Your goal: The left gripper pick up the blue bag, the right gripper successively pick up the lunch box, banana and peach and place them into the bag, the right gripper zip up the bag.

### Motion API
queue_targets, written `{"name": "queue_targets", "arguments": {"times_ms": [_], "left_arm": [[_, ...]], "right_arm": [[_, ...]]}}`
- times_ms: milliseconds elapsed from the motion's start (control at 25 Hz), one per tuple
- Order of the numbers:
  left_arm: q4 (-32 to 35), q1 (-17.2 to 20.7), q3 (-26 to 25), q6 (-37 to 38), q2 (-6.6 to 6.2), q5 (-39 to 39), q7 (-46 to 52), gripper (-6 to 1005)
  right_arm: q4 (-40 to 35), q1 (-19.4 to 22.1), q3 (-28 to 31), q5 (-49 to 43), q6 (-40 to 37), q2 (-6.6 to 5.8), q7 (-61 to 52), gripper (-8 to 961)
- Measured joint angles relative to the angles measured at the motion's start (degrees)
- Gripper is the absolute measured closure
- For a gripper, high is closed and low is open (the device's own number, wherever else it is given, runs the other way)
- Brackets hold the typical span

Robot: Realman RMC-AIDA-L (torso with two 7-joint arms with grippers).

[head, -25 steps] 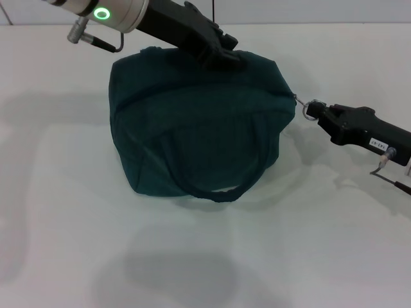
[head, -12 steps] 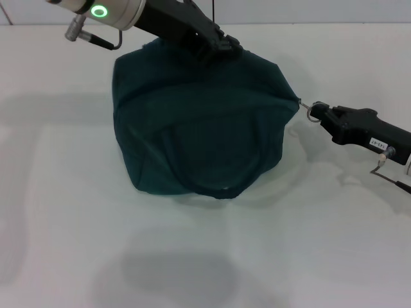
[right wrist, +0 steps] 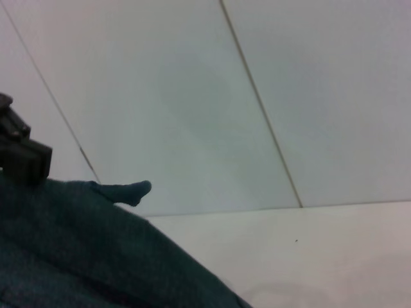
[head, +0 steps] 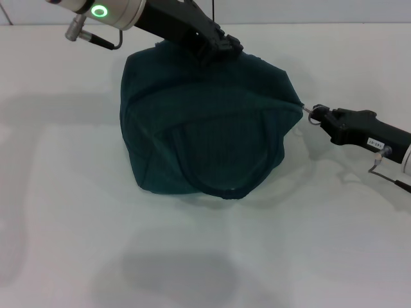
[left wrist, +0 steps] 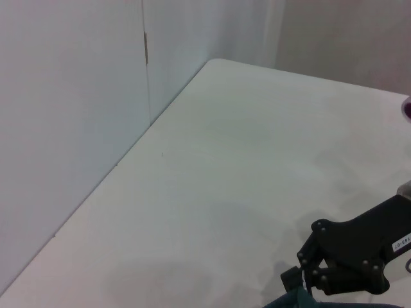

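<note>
Two grippers worked the closed bag on the white table.

The left gripper point(head: 221, 46) was clenched on the top of the bag point(head: 205, 128), which sat at the table's point(head: 64, 212) middle. The right gripper point(head: 319, 115) reached in from the right, pinching the metal zipper ring point(head: 313, 113) at the bag's right end.

Bare lab-like test space, plain white table point(head: 77, 212), blank panelled wall point(right wrist: 192, 96) behind

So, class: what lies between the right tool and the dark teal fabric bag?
Head view: only the metal ring pull links the right tool to the bag.
</note>
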State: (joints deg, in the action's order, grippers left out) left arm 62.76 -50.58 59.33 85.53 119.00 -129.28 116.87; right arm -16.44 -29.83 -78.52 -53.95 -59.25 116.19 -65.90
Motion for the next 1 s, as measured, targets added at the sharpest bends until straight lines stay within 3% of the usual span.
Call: {"name": "queue_targets", "arguments": {"times_ms": [640,1000], "left_arm": [[0.0,0.7,-0.4,-0.3,0.05,0.2,-0.2,915],[3.1,4.6,-0.7,-0.3,0.09,3.7,0.2,891]], "right_arm": [[1.0,-2.2,-3.2,0.1,3.7,0.0,-0.3,931],[0.4,-0.7,-2.8,1.2,-1.7,-0.2,-0.4,930]]}}
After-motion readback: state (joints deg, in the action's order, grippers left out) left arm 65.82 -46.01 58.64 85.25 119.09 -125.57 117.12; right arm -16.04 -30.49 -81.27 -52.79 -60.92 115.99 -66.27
